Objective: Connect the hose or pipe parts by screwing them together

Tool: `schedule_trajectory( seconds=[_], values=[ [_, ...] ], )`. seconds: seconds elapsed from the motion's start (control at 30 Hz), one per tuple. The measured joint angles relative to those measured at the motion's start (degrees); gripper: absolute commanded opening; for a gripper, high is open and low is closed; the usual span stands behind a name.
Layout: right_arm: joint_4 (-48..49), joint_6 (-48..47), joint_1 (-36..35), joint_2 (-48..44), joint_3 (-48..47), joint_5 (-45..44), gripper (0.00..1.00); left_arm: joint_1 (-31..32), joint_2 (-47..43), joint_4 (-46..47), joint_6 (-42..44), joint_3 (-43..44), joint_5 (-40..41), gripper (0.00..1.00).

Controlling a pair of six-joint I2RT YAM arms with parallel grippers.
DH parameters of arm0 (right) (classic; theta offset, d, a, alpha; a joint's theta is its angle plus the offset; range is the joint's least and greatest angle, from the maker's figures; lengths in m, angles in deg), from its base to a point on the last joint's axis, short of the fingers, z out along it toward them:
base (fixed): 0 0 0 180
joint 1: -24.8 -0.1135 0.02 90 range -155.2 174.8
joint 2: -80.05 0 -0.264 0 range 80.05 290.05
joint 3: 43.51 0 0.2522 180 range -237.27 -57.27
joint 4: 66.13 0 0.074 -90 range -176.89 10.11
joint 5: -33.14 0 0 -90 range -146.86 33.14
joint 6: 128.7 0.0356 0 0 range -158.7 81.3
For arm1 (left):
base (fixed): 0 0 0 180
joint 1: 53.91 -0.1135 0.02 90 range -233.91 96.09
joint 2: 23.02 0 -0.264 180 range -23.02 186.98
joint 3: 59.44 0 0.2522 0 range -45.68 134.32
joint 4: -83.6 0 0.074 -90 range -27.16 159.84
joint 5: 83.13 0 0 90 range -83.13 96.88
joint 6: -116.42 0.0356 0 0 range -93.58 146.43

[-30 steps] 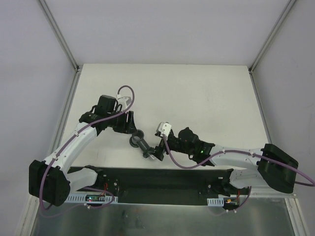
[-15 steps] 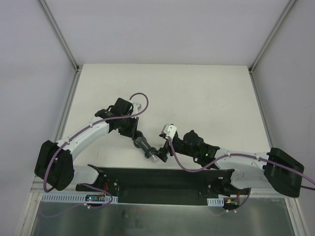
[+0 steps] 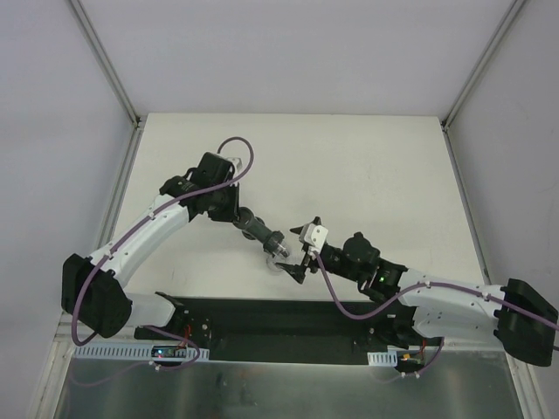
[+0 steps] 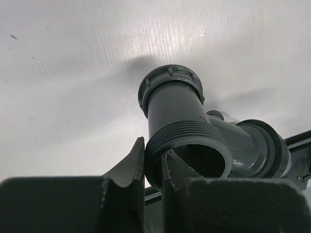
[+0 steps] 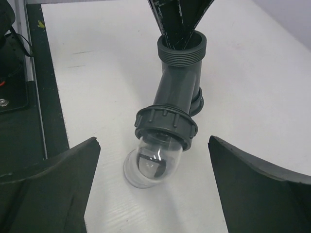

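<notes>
Top external view: the left gripper [image 3: 243, 220] sits just left of the frame's centre, clamped on one end of the dark grey pipe fitting [image 3: 260, 233]. The fitting slants from there down toward the lower right over the white table [image 3: 367, 166]. At its lower end sits the clear connector [image 3: 279, 255], pale against the tabletop. The right gripper [image 3: 303, 249] is immediately to the right of that connector, its two fingers spread wide apart with nothing between them.

Left wrist view: the fingers [image 4: 127, 170] pinch the wall of the fitting's threaded socket at the bottom of the frame, one outside the rim and one inside the bore. The fitting's body runs up to a ribbed collar near the middle, and a side branch with a flared socket points toward the right edge.

Right wrist view: its own fingers [image 5: 53, 179] fill the lower left and lower right corners, well apart. The fitting hangs between them in the middle of the frame. The ribbed collar [image 5: 166, 125] faces the camera, and the clear connector pokes out of it, well above the table surface. Whether its threads are engaged I cannot tell. A black base strip [image 5: 34, 73] runs down the left edge.
</notes>
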Motion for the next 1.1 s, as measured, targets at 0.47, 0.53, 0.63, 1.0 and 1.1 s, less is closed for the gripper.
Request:
schedule_trajectory(
  seconds=[0.47,0.53,0.63,1.0,1.1],
  values=[
    [-0.52,-19.52,-0.07,-1.97,-1.46,-1.97,0.96,-0.11,-1.27,-5.27,-9.66,5.57,0.22,0.0],
    [-0.66,-20.26,-0.07,-0.37,-2.67,-1.99,0.96,-0.11,-2.12,-5.51,-10.38,5.77,-0.24,0.0],
    [-0.74,-20.48,-0.07,2.84,-5.31,-2.01,0.99,-0.11,-3.19,-5.88,-11.13,5.88,-1.4,0.0],
    [0.59,-7.37,3.96,10.69,-10.6,0.85,0.29,-0.52,-10.95,0.76,-12.66,0.57,-2.05,0.0],
    [3.91,4.46,9.03,13.44,-10.78,8.26,0.26,-0.55,-16.11,9.53,-12.44,-6.91,-0.59,0.0]
  ],
)
